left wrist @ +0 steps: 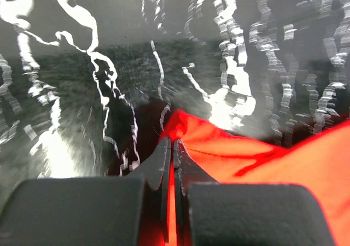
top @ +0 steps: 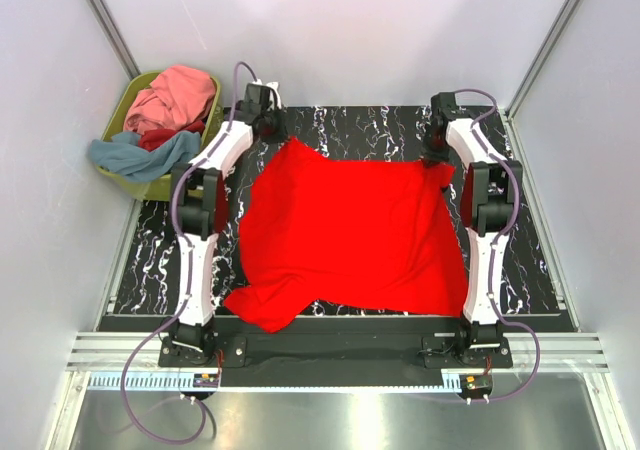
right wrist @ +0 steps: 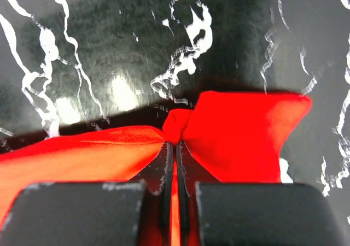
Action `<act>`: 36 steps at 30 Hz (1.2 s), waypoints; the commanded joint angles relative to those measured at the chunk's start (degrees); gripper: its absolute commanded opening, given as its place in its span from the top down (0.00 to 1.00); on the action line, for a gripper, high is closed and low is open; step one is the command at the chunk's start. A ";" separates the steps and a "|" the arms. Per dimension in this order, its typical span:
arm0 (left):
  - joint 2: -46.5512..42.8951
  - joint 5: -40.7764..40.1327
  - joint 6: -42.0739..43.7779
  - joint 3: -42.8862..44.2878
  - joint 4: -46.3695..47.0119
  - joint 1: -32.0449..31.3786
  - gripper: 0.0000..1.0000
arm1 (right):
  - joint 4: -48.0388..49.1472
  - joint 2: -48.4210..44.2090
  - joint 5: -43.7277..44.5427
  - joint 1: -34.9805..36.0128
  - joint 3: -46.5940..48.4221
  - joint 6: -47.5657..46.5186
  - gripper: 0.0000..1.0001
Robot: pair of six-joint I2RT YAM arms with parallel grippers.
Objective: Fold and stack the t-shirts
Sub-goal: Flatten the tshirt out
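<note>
Evidently, judging from the overhead view, the arms are spreading the bright red t-shirt flat ahead of a first fold, and the near side is asking for the most care. At the lower left of that frame a sleeve is bunching at the front edge of the black marbled table. The grippers should probably be drawing the far corners away and apart evenly, with the cloth low and taut, until that lump is flattening out. Farther up, the left gripper is pinching the shirt's upper-left corner, its fingers closed on a thin fold of red. The right gripper is likewise clamping a gathered knot of cloth at the upper-right corner. A harder pull on one side would likely be skewing the garment. The shirt is lying in the middle of the table between the two arms, looking soft and thin. It is mostly smooth across the centre, with shallow creases running toward the pinched corners. Farthest off, in the upper left of the overhead frame, a pink shirt, a grey-blue shirt and a darker red shirt are lying heaped in the olive-green basket.
</note>
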 commanded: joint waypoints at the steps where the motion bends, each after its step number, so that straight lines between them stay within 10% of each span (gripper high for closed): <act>1: -14.37 -1.86 1.28 -3.52 2.19 0.19 1.00 | -5.05 -7.11 2.19 0.53 1.29 2.81 0.99; 14: -59.29 -7.48 -10.57 -57.86 -0.96 -4.55 1.00 | -0.23 -49.61 -10.37 4.75 -49.05 15.19 0.90; 18: -76.85 -5.82 -14.36 -71.81 -4.74 -4.91 0.80 | -1.01 -61.50 -17.05 4.93 -65.03 18.54 0.75; 22: -87.61 -4.50 -15.41 -76.39 -9.32 -4.83 0.41 | -1.89 -70.13 -15.76 4.67 -69.47 19.87 0.37; 25: -88.51 -7.22 -15.94 -75.52 -8.80 -4.83 0.36 | -2.86 -68.49 -11.02 3.70 -65.35 15.92 0.20; 36: -58.93 -7.30 -3.49 -58.22 -7.39 -9.21 0.40 | -1.98 -55.12 -6.78 -1.84 -53.06 11.78 0.21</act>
